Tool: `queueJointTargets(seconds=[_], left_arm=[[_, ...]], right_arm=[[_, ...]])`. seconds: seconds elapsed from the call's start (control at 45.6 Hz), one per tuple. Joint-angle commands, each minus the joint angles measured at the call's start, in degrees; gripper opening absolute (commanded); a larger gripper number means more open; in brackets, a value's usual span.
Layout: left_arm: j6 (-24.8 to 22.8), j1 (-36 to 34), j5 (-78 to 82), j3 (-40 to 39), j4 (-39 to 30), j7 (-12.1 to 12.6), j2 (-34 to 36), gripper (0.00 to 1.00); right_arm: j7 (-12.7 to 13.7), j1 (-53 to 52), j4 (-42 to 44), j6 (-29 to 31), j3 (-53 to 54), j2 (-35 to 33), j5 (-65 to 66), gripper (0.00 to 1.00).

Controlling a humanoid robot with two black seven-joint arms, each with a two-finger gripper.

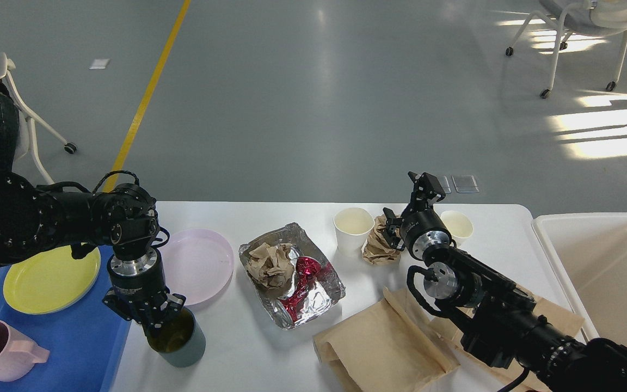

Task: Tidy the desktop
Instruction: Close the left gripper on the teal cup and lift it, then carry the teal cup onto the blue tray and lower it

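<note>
The left arm comes in low from the left, bends down at the wrist, and points its gripper (157, 325) straight down over the near-left part of the bench (226, 337). The right arm reaches from the lower right up across the paper bags (379, 348), with its gripper (421, 190) raised near the far edge, between two paper cups (352, 228).

The bench fills the lower half of the view; its far edge and rounded far-right corner are clear to see. A blue tray (74, 348) sits at its left end and a white bin (607, 261) just past its right end. Open white surface lies in front of the foil tray (292, 277) and around the pink plate (196, 264).

The left jaws are narrow, closed on the left rim of the green cup (180, 340), one finger inside it. The cup stands upright just right of the blue tray. The right jaws are seen small and dark; their opening cannot be told, and a crumpled paper (379, 245) lies just beside them.
</note>
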State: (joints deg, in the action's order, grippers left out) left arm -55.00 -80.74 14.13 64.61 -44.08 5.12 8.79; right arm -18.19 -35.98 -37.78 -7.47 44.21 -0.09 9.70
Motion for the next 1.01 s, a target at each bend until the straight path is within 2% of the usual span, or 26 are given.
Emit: queueJointTargets(seconds=[0.0,0.241,0.483,0.57,0.658,0.899,0.987], left_arm=[[0.0,-0.65,-0.07,-0.97,-0.04,-0.02,0.09,0.0],[0.0,-4.78,0.02,-1.15,-2.14,-0.02,1.84,0.0],[0.0,-12.86,0.19,-0.62,-12.95,0.51,7.11,0.0],[0.0,-15.41,0.11,-0.71,-15.42,2.09,10.19,0.0],[0.0,-15.86,0.11,-0.71,-15.68,3.32,13.88,0.0],[0.0,-14.89,0.37,-0.36,-14.02,3.76,22.67,0.0],[0.0,-13.4,0.37,-0.71,-11.91,5.95,25.04,0.0]], right_arm=[[0.0,-0.06,-0.01,0.0,0.0,0.0,-0.04,1.0],[0.0,0.03,-0.01,0.0,0.0,0.0,-0.03,1.0],[0.0,-0.06,-0.01,0.0,0.0,0.0,-0.04,1.0],[0.0,0.03,-0.01,0.0,0.0,0.0,-0.04,1.0],[0.0,-0.06,-0.01,0.0,0.0,0.0,-0.04,1.0],[0.0,-0.06,-0.01,0.0,0.0,0.0,-0.04,1.0],[0.0,0.03,-0.01,0.0,0.0,0.0,-0.04,1.0]])
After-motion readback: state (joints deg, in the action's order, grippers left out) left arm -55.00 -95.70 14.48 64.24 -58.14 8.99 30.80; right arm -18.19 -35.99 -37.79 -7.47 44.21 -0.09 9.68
